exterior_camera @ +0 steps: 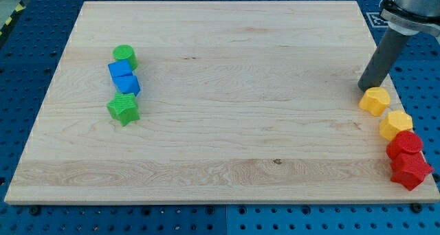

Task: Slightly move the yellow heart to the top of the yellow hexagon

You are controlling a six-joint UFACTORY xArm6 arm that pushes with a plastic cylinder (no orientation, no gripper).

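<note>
The arm stood at the board's [206,91] far right, its dark rod coming down so that my tip [368,90] rested just at twelve o'clock of the yellow heart [375,101], touching it or very nearly; I could not tell which. There were no jaws to speak of, open or closed: the rod ended plainly and held nothing.

The heart lay near the board's right edge. At about four o'clock from it, close but seemingly apart, sat the yellow hexagon [396,125], right on the edge. Two red blocks followed at five o'clock of the hexagon, the upper one [405,145] rounded, the lower [410,170] more star-like, both hanging partly over the rim. Their exact shapes were hard to make out.

Well apart, toward nine o'clock across the bare wood, a column ran down: a green cylinder [125,56], a blue block [118,69], a second blue block [128,84] and a green star [124,108].

The heart looked like a small, light, rigid piece that would slide readily on smooth wood and spin if struck off-centre. To my eye it wanted a short nudge on its nine o'clock flank, square through the middle, to carry it over above the hexagon. Too firm a shove might send it off the edge.
</note>
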